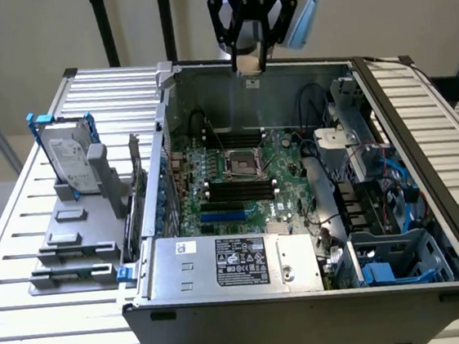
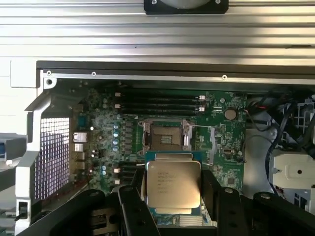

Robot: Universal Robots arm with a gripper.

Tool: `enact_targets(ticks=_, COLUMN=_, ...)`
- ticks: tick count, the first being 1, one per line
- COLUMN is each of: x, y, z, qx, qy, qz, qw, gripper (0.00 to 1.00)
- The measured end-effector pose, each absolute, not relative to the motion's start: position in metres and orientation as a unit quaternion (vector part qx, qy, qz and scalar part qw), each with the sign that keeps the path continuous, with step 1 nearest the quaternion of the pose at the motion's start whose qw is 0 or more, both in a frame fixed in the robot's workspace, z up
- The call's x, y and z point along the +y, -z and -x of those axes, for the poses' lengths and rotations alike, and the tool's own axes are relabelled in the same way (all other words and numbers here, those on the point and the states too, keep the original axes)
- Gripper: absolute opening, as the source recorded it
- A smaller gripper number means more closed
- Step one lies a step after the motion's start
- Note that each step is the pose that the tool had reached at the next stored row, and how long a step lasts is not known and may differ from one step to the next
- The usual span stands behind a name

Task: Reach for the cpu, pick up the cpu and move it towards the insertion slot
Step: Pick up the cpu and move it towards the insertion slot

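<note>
The cpu (image 2: 173, 184), a flat square silver chip with printed text, sits between my gripper's (image 2: 172, 201) two black fingers (image 2: 129, 206), which are shut on its edges. In the exterior view my gripper (image 1: 249, 61) hangs high above the open computer case, over its back wall, with the silver chip (image 1: 248, 58) at its tip. The insertion slot (image 1: 241, 165) is a square socket with a shiny metal frame and dark centre on the green board, well below the gripper. In the wrist view this socket (image 2: 165, 136) lies just beyond the held chip.
Long black memory slots (image 1: 240, 190) flank the socket. An upright silver hard drive with blue clips (image 1: 71, 162) stands on a grey holder at the exterior view's left. The power supply (image 1: 235, 260) fills the case front, with cables and drive bays (image 1: 381, 205) on the exterior view's right.
</note>
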State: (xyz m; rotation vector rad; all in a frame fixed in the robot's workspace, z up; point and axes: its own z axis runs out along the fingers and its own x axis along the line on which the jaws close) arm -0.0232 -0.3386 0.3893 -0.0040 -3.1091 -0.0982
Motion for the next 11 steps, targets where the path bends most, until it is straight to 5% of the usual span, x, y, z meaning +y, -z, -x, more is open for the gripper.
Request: enact_targets(ticks=11, x=-0.3386, y=-0.389, z=0.0213, qx=-0.999, qy=0.031, qz=0.01, qw=0.015, gripper=0.55)
